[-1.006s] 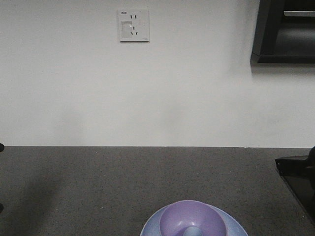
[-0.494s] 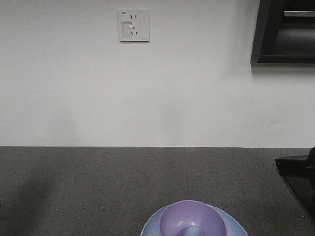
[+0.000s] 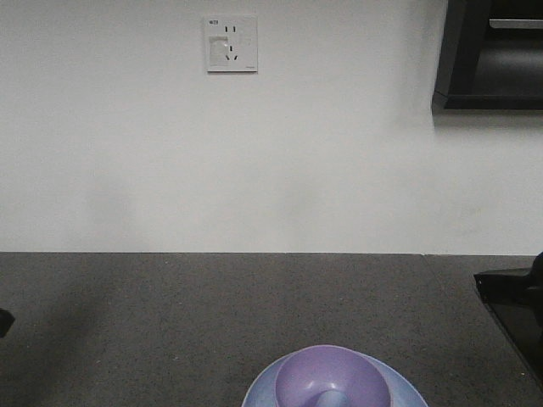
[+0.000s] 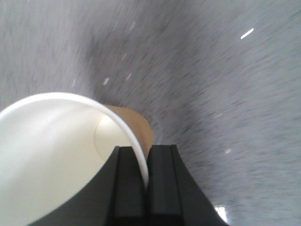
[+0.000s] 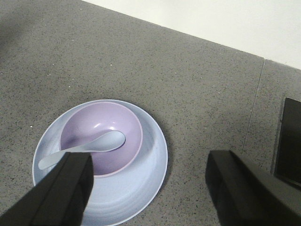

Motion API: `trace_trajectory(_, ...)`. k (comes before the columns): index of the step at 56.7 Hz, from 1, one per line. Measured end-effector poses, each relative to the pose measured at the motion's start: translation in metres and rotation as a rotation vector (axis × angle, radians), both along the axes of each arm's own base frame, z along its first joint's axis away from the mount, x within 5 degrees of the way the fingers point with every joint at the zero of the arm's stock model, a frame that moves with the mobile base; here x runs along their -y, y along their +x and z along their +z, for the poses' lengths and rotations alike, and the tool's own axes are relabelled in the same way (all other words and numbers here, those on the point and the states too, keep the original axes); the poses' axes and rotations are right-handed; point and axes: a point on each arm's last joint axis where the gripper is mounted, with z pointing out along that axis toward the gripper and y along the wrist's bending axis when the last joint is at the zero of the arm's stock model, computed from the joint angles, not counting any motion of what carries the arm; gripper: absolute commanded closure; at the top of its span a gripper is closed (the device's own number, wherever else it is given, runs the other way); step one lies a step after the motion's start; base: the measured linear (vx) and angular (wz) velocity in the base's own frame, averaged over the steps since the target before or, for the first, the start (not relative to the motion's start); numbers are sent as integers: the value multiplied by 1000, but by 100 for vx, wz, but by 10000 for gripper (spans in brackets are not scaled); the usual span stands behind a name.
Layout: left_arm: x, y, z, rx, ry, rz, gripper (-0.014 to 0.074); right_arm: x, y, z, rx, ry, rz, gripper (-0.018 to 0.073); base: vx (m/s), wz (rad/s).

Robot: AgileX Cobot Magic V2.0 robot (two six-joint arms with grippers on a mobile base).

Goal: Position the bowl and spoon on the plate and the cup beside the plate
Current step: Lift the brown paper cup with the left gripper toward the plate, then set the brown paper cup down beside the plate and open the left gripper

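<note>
Even, soft light is filling the room, leaving the white wall (image 3: 271, 153) flat and free of glare. The left wrist view is smearing badly: the countertop (image 4: 225, 70) is streaking with motion blur, and the cup (image 4: 51, 150) interior is glowing almost overexposed. The right wrist view is staying sharp, the plate (image 5: 150, 165) casting a faint shadow rightward.

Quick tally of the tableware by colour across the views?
Lavender-purple: 1, the small round plastic bowl
Pale blue: 2, the round shallow plate and the short-handled spoon
Brown with white inside: 1, the paper cup, pinched at its rim by the left end effector
Total: 4
</note>
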Motion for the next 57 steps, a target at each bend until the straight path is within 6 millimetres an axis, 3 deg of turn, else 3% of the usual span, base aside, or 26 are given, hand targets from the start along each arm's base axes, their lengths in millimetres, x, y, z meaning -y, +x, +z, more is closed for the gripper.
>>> trace_trajectory(13,38,-15,56,132,-96,-162,597,0,0,0,0,0,0,13,0,0)
trace_trajectory(23,80,-26,72,176,-129,-320,596,0,0,0,0,0,0,13,0,0)
trace_trajectory(36,127,-35,64,144,-155,-474,596,-1,0,0,-2,10,4,13,0,0)
trace_trajectory(57,189,-19,12,-12,-121,-607,596,-2,-2,-1,-28,21,8,13,0,0)
